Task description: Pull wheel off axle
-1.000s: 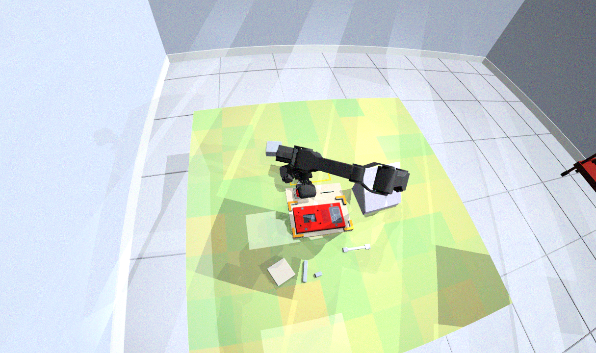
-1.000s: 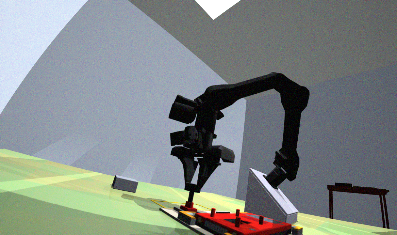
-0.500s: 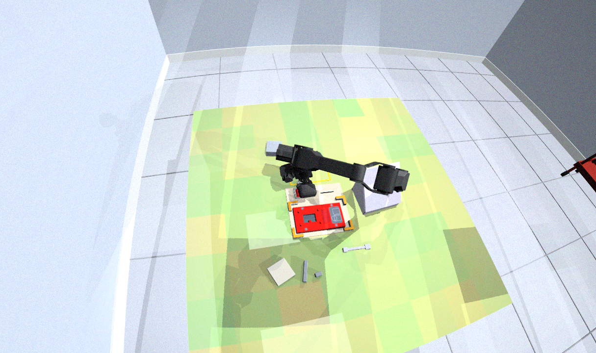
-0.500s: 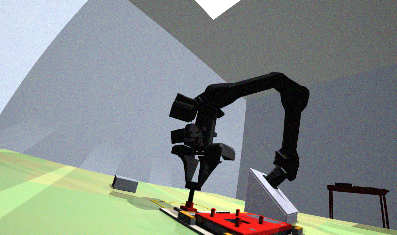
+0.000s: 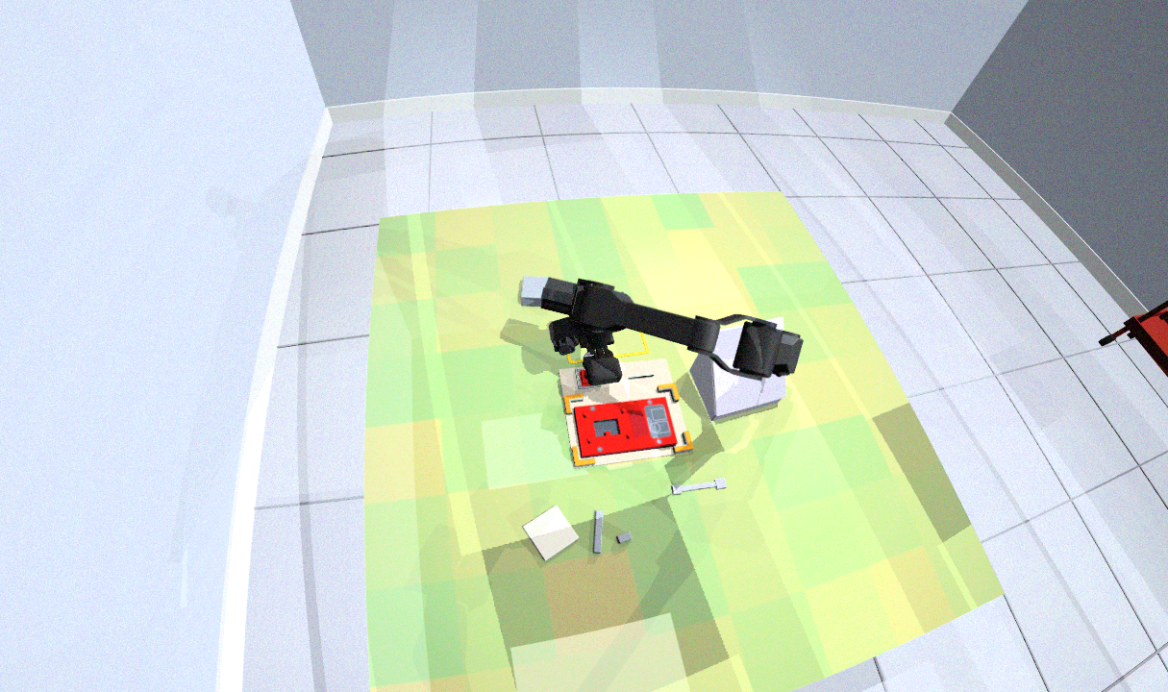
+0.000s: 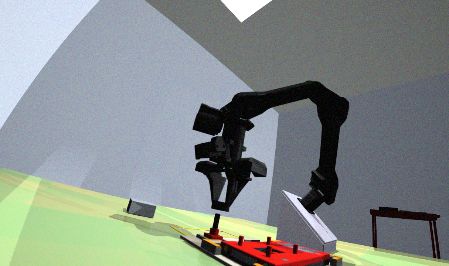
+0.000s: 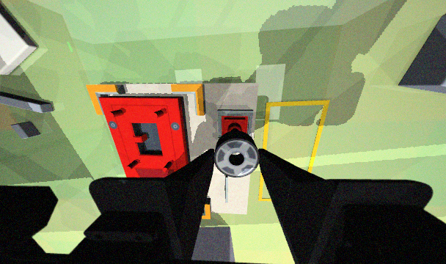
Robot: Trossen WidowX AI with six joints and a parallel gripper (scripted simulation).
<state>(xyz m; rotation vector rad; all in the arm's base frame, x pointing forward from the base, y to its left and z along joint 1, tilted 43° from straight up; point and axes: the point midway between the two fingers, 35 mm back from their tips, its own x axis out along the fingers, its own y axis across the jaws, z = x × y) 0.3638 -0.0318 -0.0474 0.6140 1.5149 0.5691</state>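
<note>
My gripper (image 7: 235, 152) (image 6: 220, 205) (image 5: 600, 370) is shut on the wheel (image 7: 226, 155) (image 6: 220, 208), a small dark wheel with a grey spoked face. It holds the wheel in the air, clear above the upright dark axle (image 6: 215, 221). The axle stands on a small red base (image 7: 235, 122) (image 6: 214, 235) at the end of the board. The marked area is a yellow outlined rectangle (image 7: 295, 103) (image 5: 631, 354) (image 6: 186, 228) on the table right beside the axle base. In the top view the arm hides the axle.
A red plate with pegs (image 7: 117, 147) (image 5: 626, 428) (image 6: 252, 254) lies on the board beside the axle. A grey block (image 6: 140, 207) (image 5: 532, 289) lies beyond the marked area. The arm's white wedge mount (image 6: 298, 224) stands at the right. A white tile (image 5: 550, 532) and small grey parts (image 5: 598, 531) lie farther off.
</note>
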